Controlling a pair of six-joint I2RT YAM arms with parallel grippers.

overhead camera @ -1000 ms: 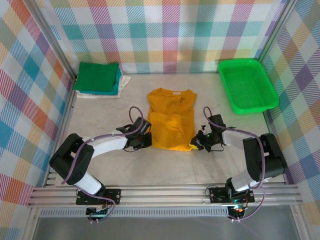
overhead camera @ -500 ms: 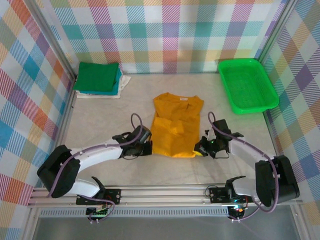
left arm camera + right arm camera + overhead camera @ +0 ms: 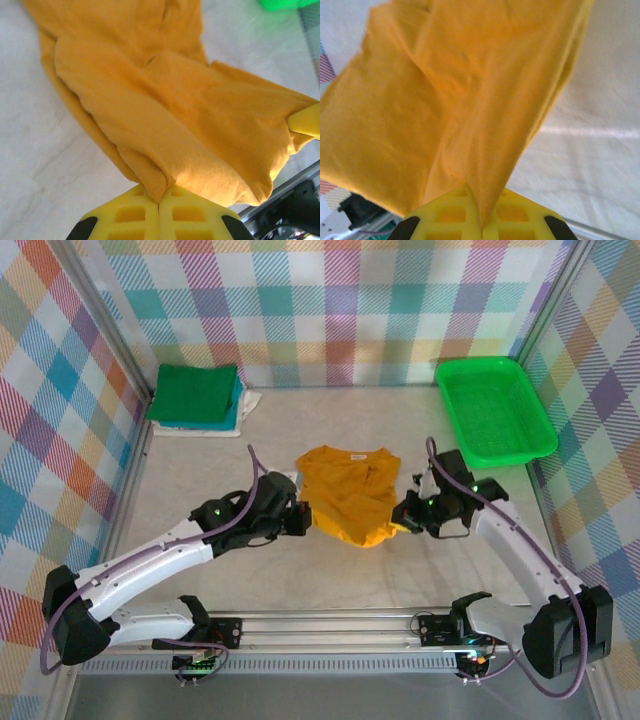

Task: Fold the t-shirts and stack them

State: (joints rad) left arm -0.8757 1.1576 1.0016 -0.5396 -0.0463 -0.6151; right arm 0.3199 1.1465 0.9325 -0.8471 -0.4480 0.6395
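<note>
Hem (image 3: 362, 538) of the shirt (image 3: 350, 490) now rides lifted between left claw (image 3: 305, 520) and right claw (image 3: 404, 517), both clamped on it, seemingly folding toward the collar (image 3: 350, 453) ahead.

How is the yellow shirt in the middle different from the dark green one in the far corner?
The yellow shirt is bunched and half folded; the dark green shirt is a neat flat rectangle. The left hand and right hand pinch the yellow shirt's near edge; nothing touches the dark green shirt. The yellow shirt sits alone in the middle; the dark green shirt tops a pile. Both are cloth.
</note>
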